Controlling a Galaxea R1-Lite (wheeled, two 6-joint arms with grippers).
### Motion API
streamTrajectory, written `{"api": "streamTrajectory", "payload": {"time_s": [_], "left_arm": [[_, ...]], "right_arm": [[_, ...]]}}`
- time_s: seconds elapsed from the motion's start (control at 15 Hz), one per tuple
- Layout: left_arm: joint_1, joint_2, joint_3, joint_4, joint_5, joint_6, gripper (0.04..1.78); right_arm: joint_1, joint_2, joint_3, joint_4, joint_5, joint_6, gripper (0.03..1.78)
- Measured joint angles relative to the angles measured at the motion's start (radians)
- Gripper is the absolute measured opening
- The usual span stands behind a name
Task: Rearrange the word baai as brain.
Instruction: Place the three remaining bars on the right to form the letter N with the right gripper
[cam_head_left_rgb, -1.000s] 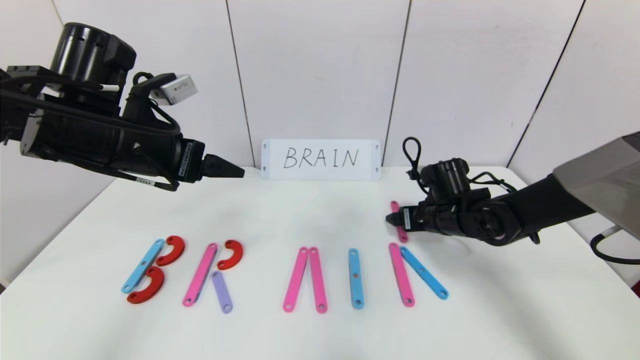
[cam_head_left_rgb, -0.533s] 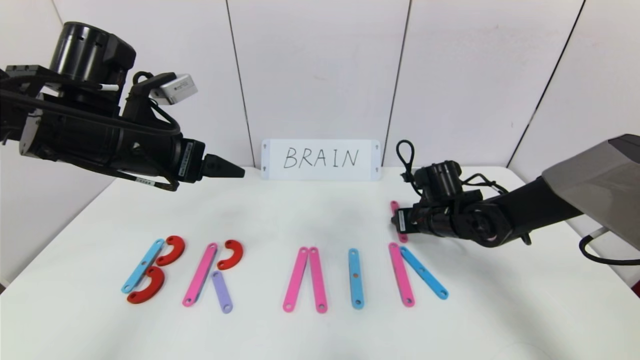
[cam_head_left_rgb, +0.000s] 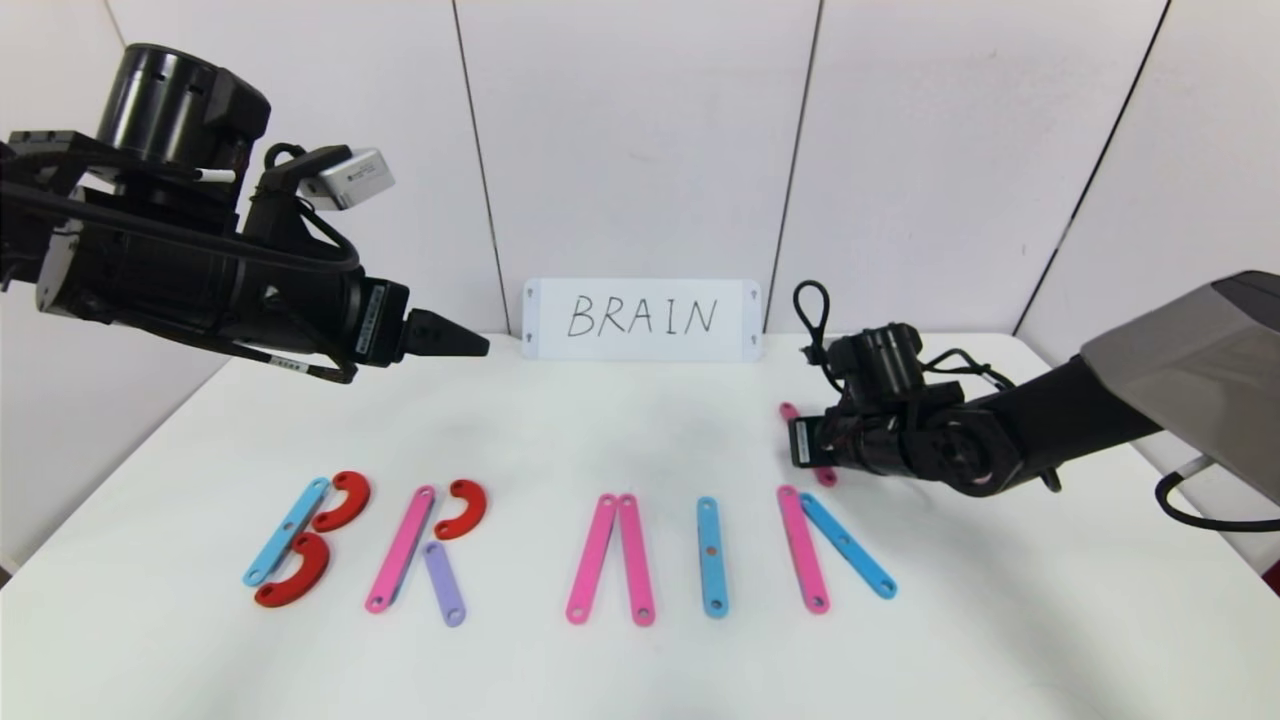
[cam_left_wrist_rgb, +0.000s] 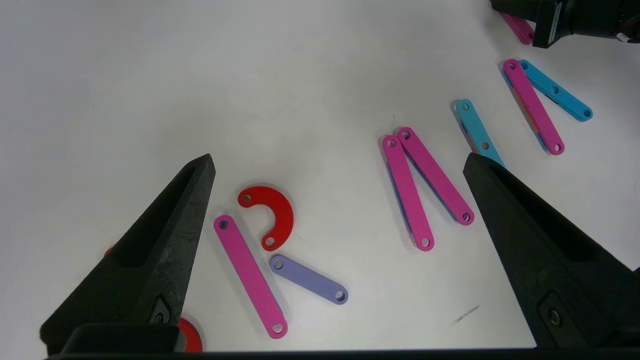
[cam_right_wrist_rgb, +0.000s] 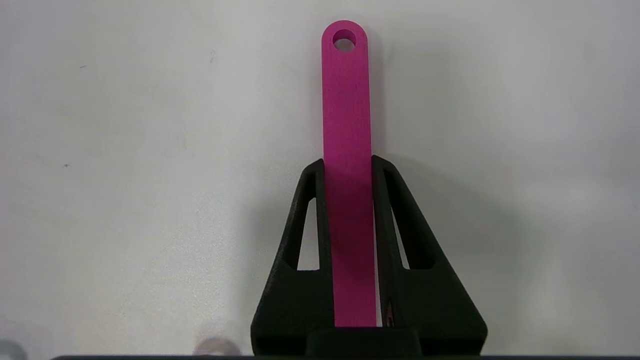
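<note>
One loose pink strip (cam_right_wrist_rgb: 347, 150) clamped in right gripper (cam_right_wrist_rgb: 348, 165), behind unfinished N (cam_head_left_rgb: 835, 548); left gripper (cam_left_wrist_rgb: 340, 200) parked high, jaws apart. Step: fetching N's last stroke. Next: lift, set beside blue diagonal

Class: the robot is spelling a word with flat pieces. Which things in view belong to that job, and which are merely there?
Belong to the job:
- flat pink, blue and purple plastic strips
- red half-ring pieces
- loose pink strip held by right gripper
- white card reading BRAIN

Merely there:
- left gripper, open above white table
</note>
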Motion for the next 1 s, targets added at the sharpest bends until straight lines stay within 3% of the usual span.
{"api": "streamTrajectory", "payload": {"time_s": [0.2,0.33,0.53,0.73,1.0], "left_arm": [[-0.002,0.0,0.0,0.0,0.0,0.0,1.74],[-0.003,0.0,0.001,0.0,0.0,0.0,1.74],[-0.007,0.001,0.002,0.0,0.001,0.0,1.74],[-0.009,0.0,0.003,0.0,0.002,0.0,1.74],[-0.01,0.0,0.003,0.0,0.003,0.0,1.74]], "right_arm": [[0.0,-0.041,0.031,0.01,-0.014,0.004,0.27],[0.007,-0.084,0.064,0.017,-0.062,0.014,0.27],[0.015,-0.152,0.129,0.047,-0.126,0.082,0.27],[0.018,-0.216,0.209,0.067,-0.129,0.143,0.27],[0.024,-0.26,0.314,0.05,-0.118,0.16,0.27]]}}
